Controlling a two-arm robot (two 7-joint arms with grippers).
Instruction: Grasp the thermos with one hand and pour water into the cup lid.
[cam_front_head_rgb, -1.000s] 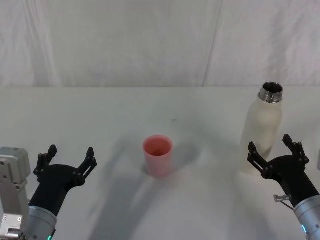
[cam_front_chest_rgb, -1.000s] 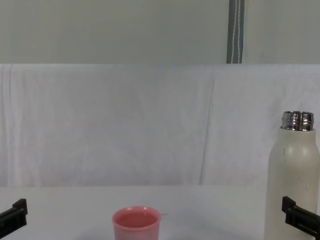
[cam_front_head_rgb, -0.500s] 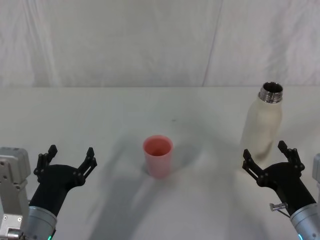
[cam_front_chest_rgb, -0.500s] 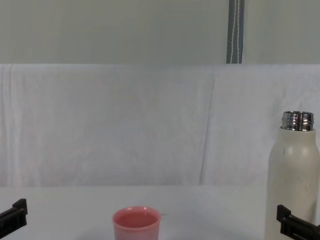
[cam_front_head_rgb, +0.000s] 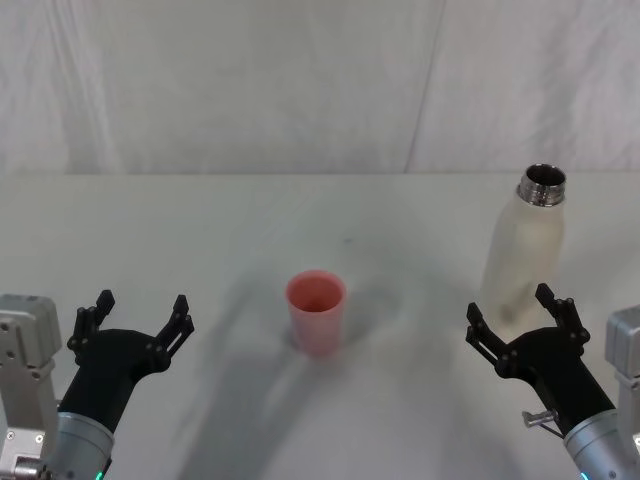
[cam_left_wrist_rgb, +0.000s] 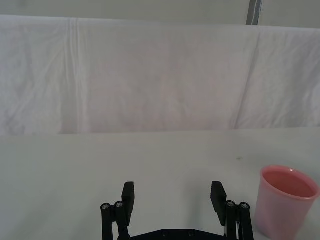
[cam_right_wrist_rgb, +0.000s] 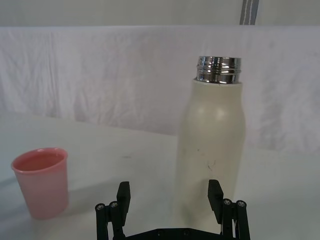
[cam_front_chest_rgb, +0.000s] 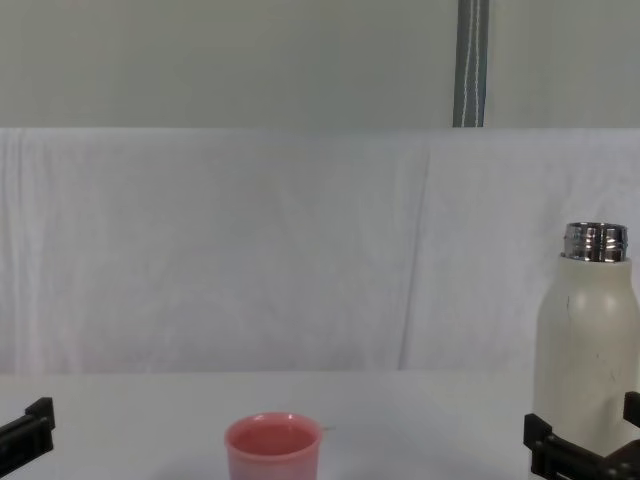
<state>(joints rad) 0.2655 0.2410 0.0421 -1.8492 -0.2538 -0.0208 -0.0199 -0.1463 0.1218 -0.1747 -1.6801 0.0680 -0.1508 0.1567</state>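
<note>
1. Thermos (cam_front_head_rgb: 524, 262): stands upright on the table (cam_front_head_rgb: 200, 230) toward its right edge, cap off, steel neck exposed; in the right wrist view (cam_right_wrist_rgb: 212, 145) it rises just beyond the fingers.
2. Cup lid (cam_front_head_rgb: 317, 311): pink, upright, mouth up, near the middle of the table and toward its front edge, well apart from the thermos; seen also in the chest view (cam_front_chest_rgb: 273, 449) and right wrist view (cam_right_wrist_rgb: 41, 181).
3. Right gripper (cam_front_head_rgb: 519, 318): near the front right corner of the table, just in front of the thermos base, fingers spread wide and holding nothing; no contact with the bottle is visible.
4. Left gripper (cam_front_head_rgb: 136, 313): near the front left corner, fingers likewise spread and empty, well apart from the cup lid (cam_left_wrist_rgb: 286, 201).
</note>
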